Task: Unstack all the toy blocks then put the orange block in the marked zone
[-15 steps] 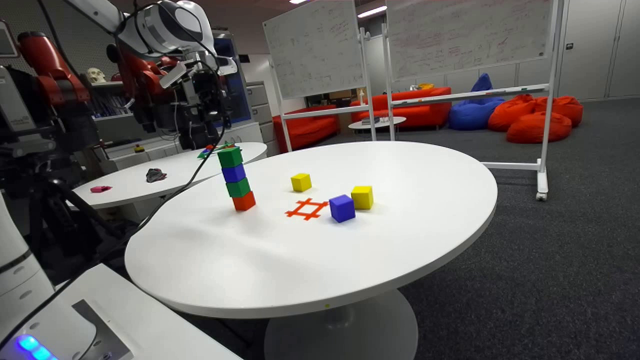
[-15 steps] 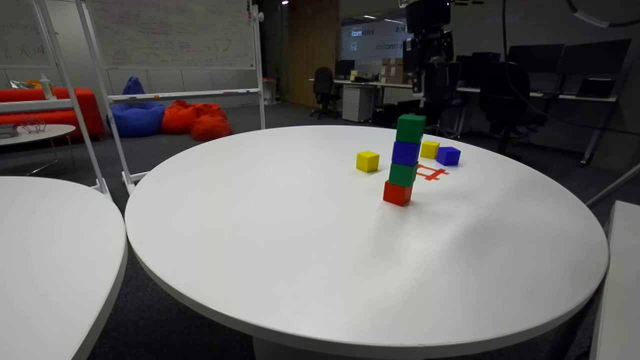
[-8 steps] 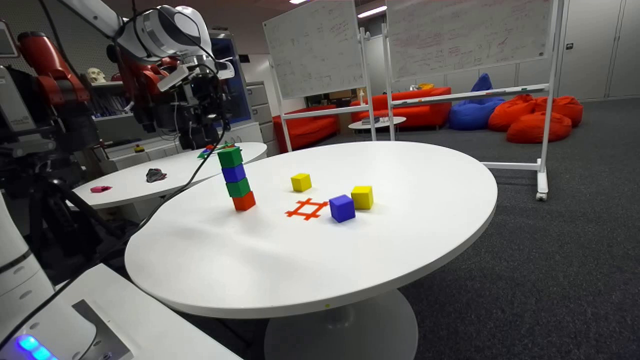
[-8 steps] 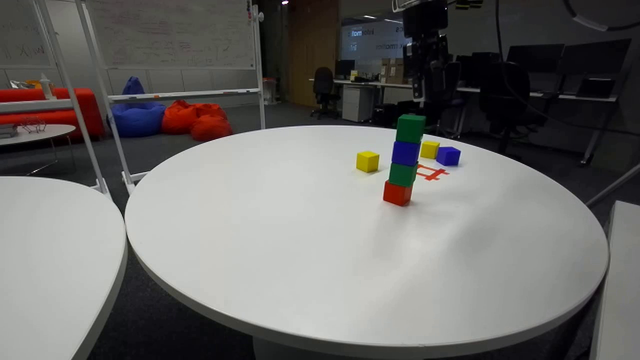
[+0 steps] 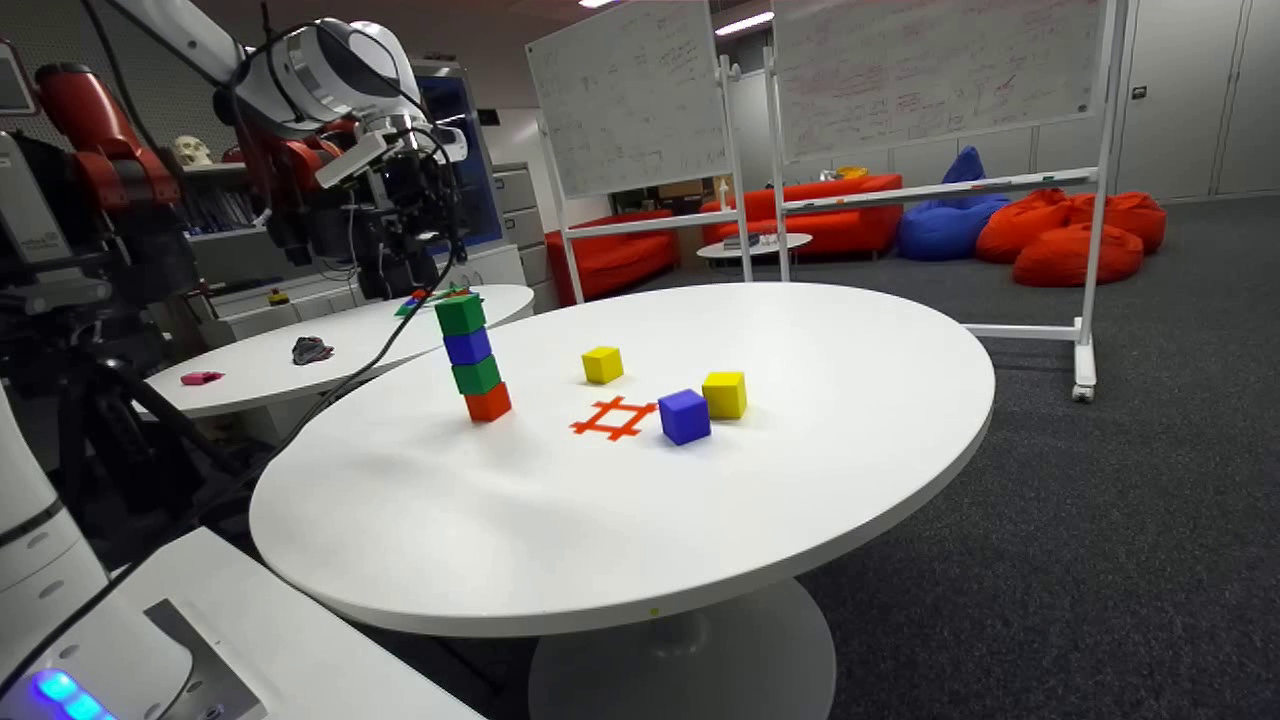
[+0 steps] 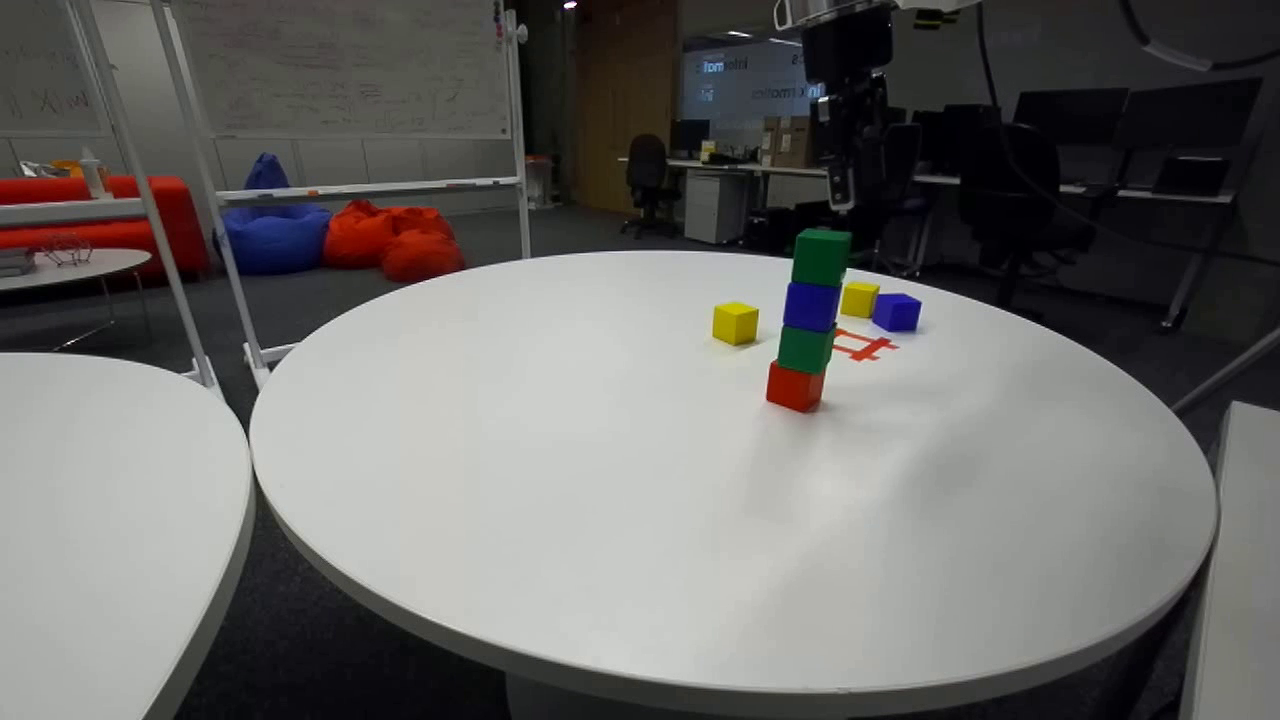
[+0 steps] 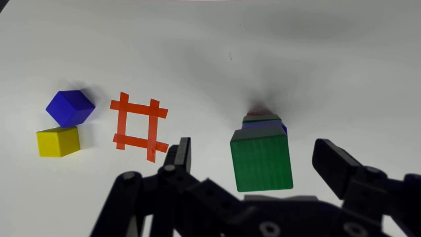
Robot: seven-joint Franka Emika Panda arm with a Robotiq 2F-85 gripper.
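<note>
A tower of toy blocks stands on the round table: green block [image 6: 822, 258] on top, then blue block [image 6: 811, 306], green block [image 6: 805, 349], and the orange block [image 6: 795, 386] at the bottom. Loose on the tabletop are a blue block [image 5: 685, 417], a yellow block [image 5: 725, 396] close beside it, and another yellow block [image 5: 602, 365] farther back. The marked zone [image 7: 136, 141], crossed red-orange strips, lies bare between tower and loose blue block. My gripper [image 7: 252, 144] is open above the tower; in the wrist view the top green block appears between its fingers, untouched.
The white round table [image 5: 540, 560] ends in a curved edge. A second white table [image 6: 110, 520] adjoins it. A black cable [image 5: 330, 395] hangs along the arm. Whiteboards [image 5: 630, 110] stand behind.
My gripper has come down slightly toward the tower. No block has moved.
</note>
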